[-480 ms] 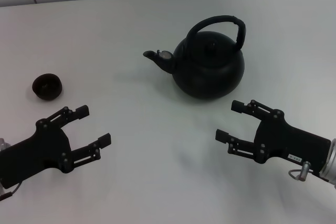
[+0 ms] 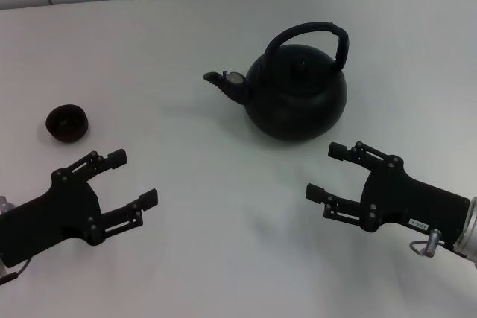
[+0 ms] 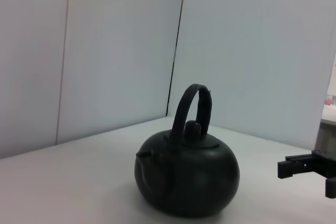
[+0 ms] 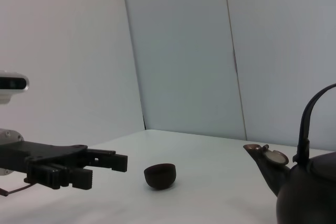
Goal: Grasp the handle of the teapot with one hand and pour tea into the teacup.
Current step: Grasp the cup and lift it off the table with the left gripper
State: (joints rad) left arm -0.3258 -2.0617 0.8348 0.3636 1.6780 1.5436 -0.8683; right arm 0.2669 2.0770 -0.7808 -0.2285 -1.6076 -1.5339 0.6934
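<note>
a: head view — anything changed from half a second ago?

b: no, both claws sit where they were. the right black jointed gripper (image 2: pixel 326 170) waits open, near and right of the round matte-black teapot (image 2: pixel 298 93), its arched hoop handle (image 2: pixel 317 33) untouched.

a: and the cup?

b: the small dark handleless teacup (image 2: pixel 67 122) stands far left — the left gripper (image 2: pixel 135 177), open too, idles near it. nothing's begun.

Teapot (image 2: pixel 298 93): matte black, upright, hoop handle (image 2: pixel 317 34) raised, beyond right gripper (image 2: pixel 330 171). Teacup (image 2: pixel 67 122): dark, upright, beyond left gripper (image 2: pixel 133 178).
</note>
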